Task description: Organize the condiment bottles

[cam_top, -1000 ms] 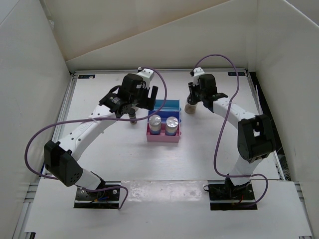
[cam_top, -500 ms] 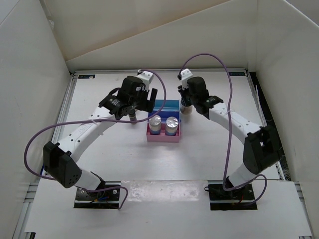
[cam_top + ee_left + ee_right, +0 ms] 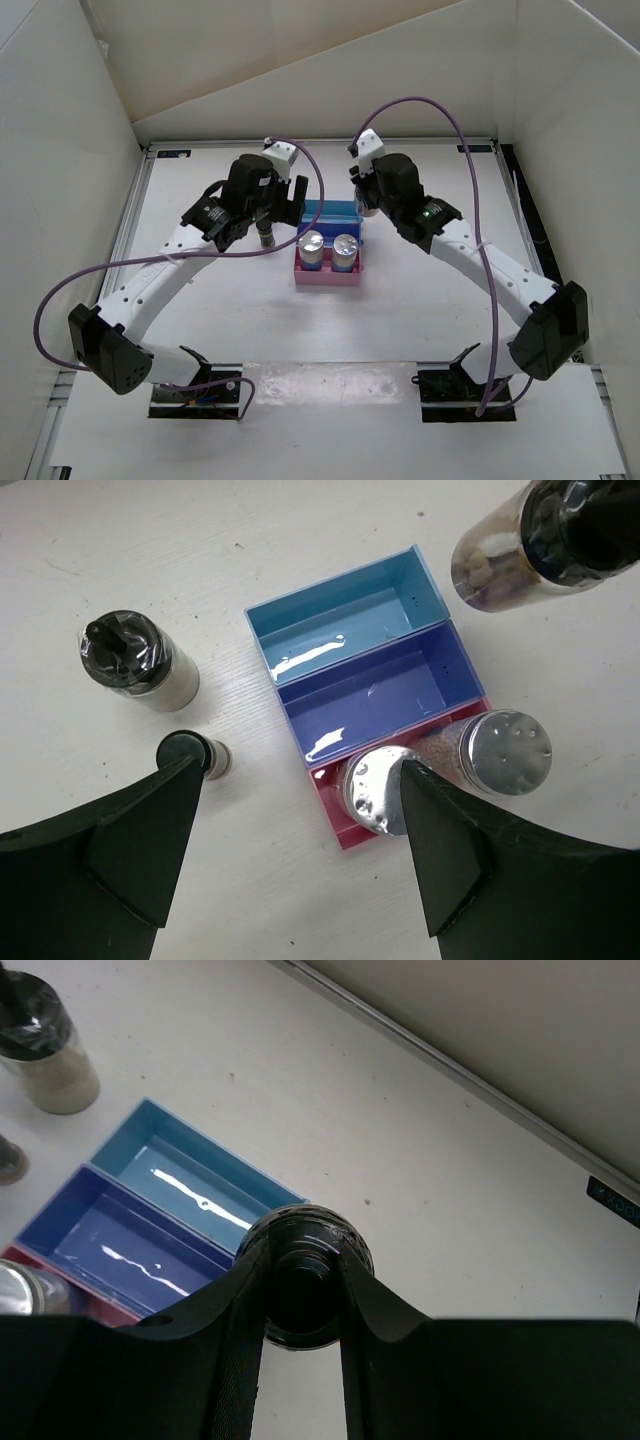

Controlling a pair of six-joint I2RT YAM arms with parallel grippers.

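Note:
The pink-and-blue stepped rack (image 3: 328,262) stands mid-table. Two silver-topped bottles (image 3: 311,243) (image 3: 345,245) sit in its pink front tier; they also show in the left wrist view (image 3: 380,788) (image 3: 508,752). The two blue tiers (image 3: 375,695) are empty. My right gripper (image 3: 368,203) is shut on a black-capped brownish bottle (image 3: 305,1280) and holds it above the rack's far right corner; the bottle also shows in the left wrist view (image 3: 535,545). The other black-capped bottle (image 3: 130,658) stands on the table left of the rack. My left gripper (image 3: 298,772) is open and empty above it.
A small black-topped peg (image 3: 190,752) stands on the table just in front of the loose bottle, left of the rack. White walls enclose the table on the left, back and right, with a metal rail (image 3: 320,142) along the back edge.
My right gripper has carried the black-capped bottle left, from right of the rack to over its back right corner. My left gripper has barely moved.

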